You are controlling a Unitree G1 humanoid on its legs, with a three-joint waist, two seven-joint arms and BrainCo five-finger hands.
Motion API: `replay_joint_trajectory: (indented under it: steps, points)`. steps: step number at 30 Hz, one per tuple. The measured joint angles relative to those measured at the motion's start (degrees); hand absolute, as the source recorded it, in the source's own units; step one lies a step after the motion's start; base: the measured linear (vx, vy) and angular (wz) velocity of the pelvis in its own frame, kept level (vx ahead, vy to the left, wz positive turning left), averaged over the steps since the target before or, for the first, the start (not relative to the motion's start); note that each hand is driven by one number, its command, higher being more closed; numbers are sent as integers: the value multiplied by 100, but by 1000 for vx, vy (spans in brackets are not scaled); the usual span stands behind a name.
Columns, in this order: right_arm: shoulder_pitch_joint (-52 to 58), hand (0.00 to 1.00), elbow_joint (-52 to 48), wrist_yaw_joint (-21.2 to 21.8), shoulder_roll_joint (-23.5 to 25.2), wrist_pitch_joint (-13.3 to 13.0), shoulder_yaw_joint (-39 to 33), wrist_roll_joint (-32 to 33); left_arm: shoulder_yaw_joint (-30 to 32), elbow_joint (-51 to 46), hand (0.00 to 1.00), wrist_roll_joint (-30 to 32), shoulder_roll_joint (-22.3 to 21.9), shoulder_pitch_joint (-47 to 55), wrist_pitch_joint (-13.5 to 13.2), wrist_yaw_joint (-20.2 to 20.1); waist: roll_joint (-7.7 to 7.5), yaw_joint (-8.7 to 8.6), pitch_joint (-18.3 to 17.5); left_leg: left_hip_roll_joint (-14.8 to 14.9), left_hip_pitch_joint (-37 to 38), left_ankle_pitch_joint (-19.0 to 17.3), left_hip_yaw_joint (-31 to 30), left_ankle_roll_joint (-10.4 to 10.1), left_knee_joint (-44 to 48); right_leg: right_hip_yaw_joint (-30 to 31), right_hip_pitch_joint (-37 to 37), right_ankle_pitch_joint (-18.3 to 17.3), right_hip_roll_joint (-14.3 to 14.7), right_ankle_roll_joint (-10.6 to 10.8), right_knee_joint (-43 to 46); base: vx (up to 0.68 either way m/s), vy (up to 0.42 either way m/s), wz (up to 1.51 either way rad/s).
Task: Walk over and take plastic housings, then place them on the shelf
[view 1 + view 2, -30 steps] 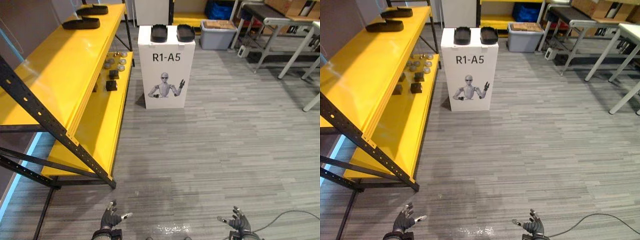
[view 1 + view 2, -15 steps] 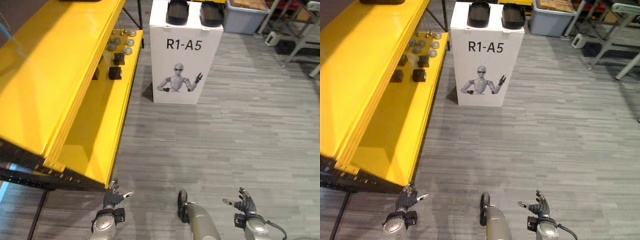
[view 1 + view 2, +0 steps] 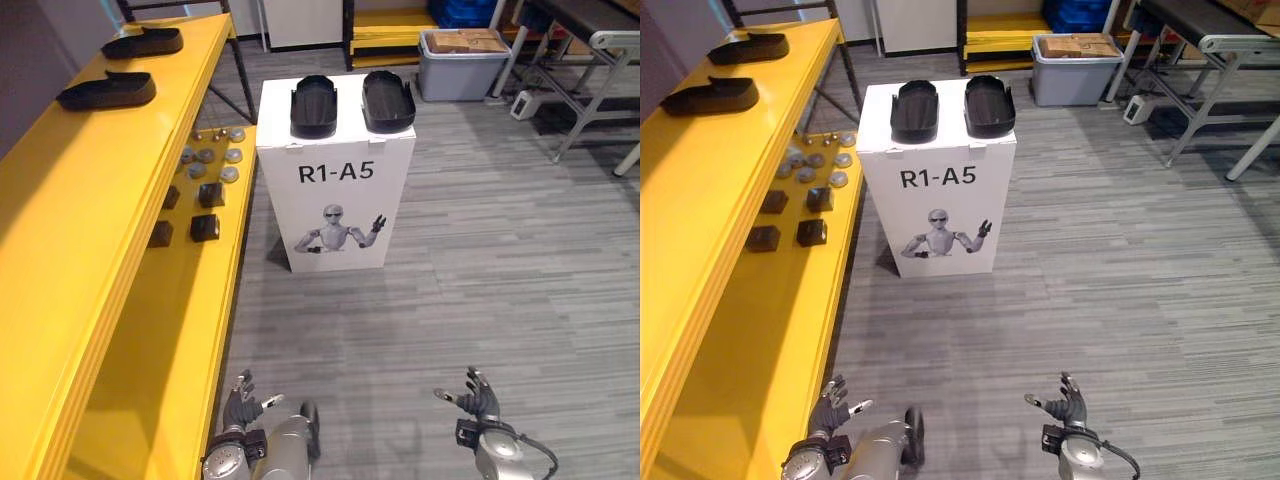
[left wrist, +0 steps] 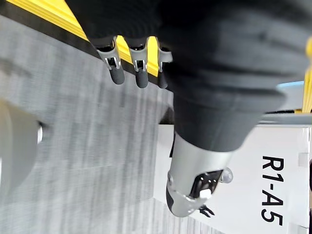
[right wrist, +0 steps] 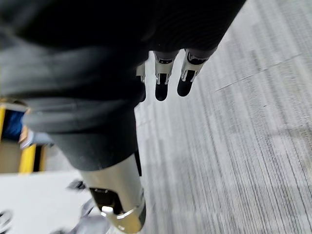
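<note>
Two black plastic housings (image 3: pixel 314 105) (image 3: pixel 387 100) lie side by side on top of a white box (image 3: pixel 338 215) marked R1-A5, ahead of me. Two more black housings (image 3: pixel 107 92) (image 3: pixel 143 43) rest on the top board of the yellow shelf (image 3: pixel 60 220) at the left. My left hand (image 3: pixel 241 404) hangs low at the near left beside the shelf's lower board, fingers relaxed and holding nothing. My right hand (image 3: pixel 474 396) hangs low at the near right over the grey floor, fingers spread and holding nothing. Both are far short of the box.
Small dark blocks (image 3: pixel 205 227) and several round metal parts (image 3: pixel 207 156) sit on the shelf's lower board. A grey bin (image 3: pixel 461 65) stands behind the box on the right. Grey table legs (image 3: pixel 585 95) rise at the far right. Open grey floor lies between me and the box.
The camera has moved: the white box and the shelf sit differently in the picture, with the box top and both housings back in full view. Both hands still hang open.
</note>
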Motion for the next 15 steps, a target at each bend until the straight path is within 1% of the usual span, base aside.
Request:
replay_joint_trajectory:
  steps: [1,2,3,4,5,6,7,8,9,10,11,12,13,14,15]
  points:
    - [48,0,10,1,-19,-1,-27,-3,2,16,0,2,11,-111,5,1,-120,-29,-41,-196,-126,-359,55,306,328,41,-191,-248,-220,104,522,675,212,-19]
    - [22,0,125,4,-43,3,-28,-12,-18,11,0,7,-17,-132,10,-11,-128,-53,-41,-261,-57,-541,115,329,434,74,-334,-315,-314,221,1011,546,162,-7]
    - [11,0,187,4,-34,15,-32,-19,-44,17,0,9,-21,-120,13,-11,-138,-51,-43,-308,64,-652,159,377,450,106,-444,-333,-363,261,1448,552,171,-19]
    - [23,0,258,8,16,19,-25,-20,-120,34,0,9,16,-66,16,-9,-184,-54,-51,-416,393,-844,248,470,410,118,-815,-240,-475,554,2697,542,171,-16]
    - [33,0,278,18,81,23,-19,-27,-224,55,0,8,67,-79,37,-9,-205,-133,-43,-518,768,-1078,234,555,382,113,-1323,86,-613,1203,4137,556,157,-7]
    - [42,0,279,33,115,28,-10,-30,-240,64,0,8,86,-84,55,-9,-219,-139,-34,-572,967,-1182,218,583,369,106,-1569,73,-693,1199,4822,548,109,10]
    - [84,0,276,72,162,33,1,-38,-276,95,0,8,100,-80,62,-6,-223,-146,-34,-623,1377,-1323,189,599,284,36,-1974,22,-795,1102,5605,551,42,10]
    - [106,0,268,95,187,33,6,-43,-288,97,0,8,80,-112,62,-2,-221,-148,-35,-632,1585,-1366,166,611,198,-49,-2166,-11,-843,1042,5790,631,6,22]
    - [175,0,191,110,234,33,83,-48,-291,83,0,4,79,-148,60,6,-212,-189,-46,-605,2022,-1399,14,605,-89,-318,-2672,-79,-902,913,5793,519,-30,29]
    - [174,0,133,118,252,32,105,-48,-289,78,0,3,83,-173,59,6,-206,-227,-49,-570,2154,-1405,-63,593,-202,-414,-2874,-83,-904,906,5677,399,-55,45]
    - [180,0,84,122,285,30,101,-48,-284,70,0,-2,90,-207,59,5,-200,-276,-45,-484,2315,-1432,-142,546,-323,-521,-3147,-85,-893,907,5365,508,-131,46]
    - [178,0,128,125,286,30,100,-48,-274,92,0,-3,82,-266,59,5,-155,-281,-16,-321,2573,-1497,-251,433,-461,-551,-3357,-78,-786,901,4565,608,-188,52]
    - [209,0,152,128,287,30,101,-46,-272,125,0,-3,75,-270,58,6,-134,-282,-11,-165,2759,-1556,-349,339,-507,-418,-3402,7,-658,859,3429,620,-213,46]
    - [247,0,167,130,290,30,102,-45,-271,140,0,-3,96,-267,51,9,-136,-286,-26,-108,2816,-1598,-415,264,-518,-302,-3398,126,-580,833,2801,531,-228,65]
    - [295,0,257,127,258,32,96,-45,-271,219,0,1,154,-271,41,16,-196,-336,-95,-26,2916,-1738,-558,41,-529,-186,-3283,1050,-492,855,2043,570,-275,63]
